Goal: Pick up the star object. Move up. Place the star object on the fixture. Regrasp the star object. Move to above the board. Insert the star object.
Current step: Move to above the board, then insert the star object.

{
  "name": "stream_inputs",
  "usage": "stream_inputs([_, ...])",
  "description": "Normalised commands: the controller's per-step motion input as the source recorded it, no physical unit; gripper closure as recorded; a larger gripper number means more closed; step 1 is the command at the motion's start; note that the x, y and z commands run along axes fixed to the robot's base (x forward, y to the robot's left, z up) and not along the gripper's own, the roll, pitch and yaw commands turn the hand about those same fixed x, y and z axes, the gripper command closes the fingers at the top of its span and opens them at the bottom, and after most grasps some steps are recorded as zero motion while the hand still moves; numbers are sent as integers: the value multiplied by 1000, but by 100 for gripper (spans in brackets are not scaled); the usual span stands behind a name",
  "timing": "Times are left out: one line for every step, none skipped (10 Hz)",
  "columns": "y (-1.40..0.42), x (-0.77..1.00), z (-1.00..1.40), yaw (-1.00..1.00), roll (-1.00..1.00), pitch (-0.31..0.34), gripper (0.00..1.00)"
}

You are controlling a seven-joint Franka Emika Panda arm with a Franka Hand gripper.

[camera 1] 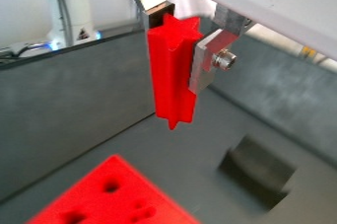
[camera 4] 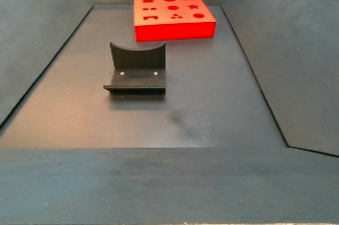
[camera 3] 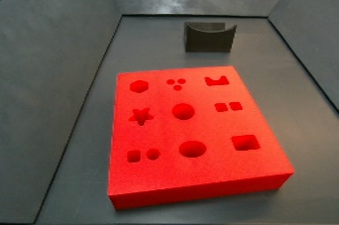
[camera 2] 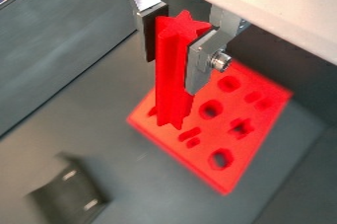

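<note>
My gripper [camera 1: 174, 31] is shut on the red star object [camera 1: 172, 75], a long star-section bar that hangs down from between the silver fingers [camera 1: 211, 58]. It shows the same way in both wrist views [camera 2: 175, 75]. The star object hangs in the air, with the red board [camera 2: 222, 119] below and behind it in a wrist view and only the board's corner [camera 1: 112, 196] showing in a wrist view. The board has a star-shaped hole [camera 3: 141, 117] among several other cut-outs. The gripper and the star object do not show in either side view.
The dark fixture [camera 3: 207, 36] stands on the grey floor beyond the board in a side view and nearer than the board in a side view [camera 4: 135, 67]. It also shows in both wrist views [camera 1: 258, 172] [camera 2: 69, 194]. Grey sloping walls [camera 3: 59, 60] enclose the floor.
</note>
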Motion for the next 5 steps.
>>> stream_inputs([-225,-307,55,-164,-763,-140,100])
stream_inputs([-21,-105,5,-71,-457,-70,100])
stream_inputs([7,-33,-11,-30,-288,-25,100])
stream_inputs([0,0,-37,0,0,0,100])
stream_inputs([-23,0,-63,0,0,0,100])
